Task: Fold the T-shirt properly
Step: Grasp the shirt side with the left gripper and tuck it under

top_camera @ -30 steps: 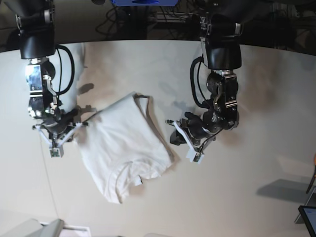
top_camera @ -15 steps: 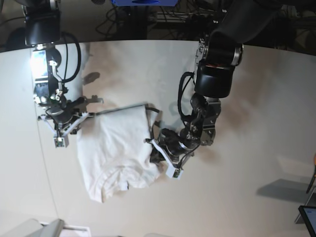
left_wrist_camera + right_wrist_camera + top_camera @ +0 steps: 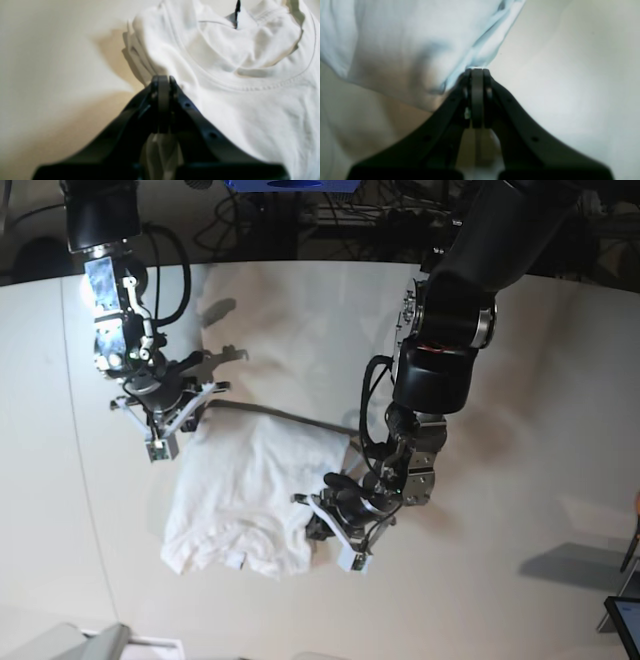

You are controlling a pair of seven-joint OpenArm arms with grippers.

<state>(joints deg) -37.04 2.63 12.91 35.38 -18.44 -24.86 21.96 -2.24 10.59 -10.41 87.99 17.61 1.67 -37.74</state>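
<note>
Base view, pale tabletop (image 3: 540,430), dark cables behind, both end effectors pinching the T-shirt (image 3: 245,480).

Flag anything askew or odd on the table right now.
The T-shirt lies crooked and wrinkled, its collar end bunched in loose folds. Both grippers pinch its edges, left and right. Nothing looks torn or spilled.

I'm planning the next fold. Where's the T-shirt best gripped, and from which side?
Judging by its pose, pinch the T-shirt at its outer side edges, coming in low from each flank; the left gripper and right gripper already clamp it there.
</note>
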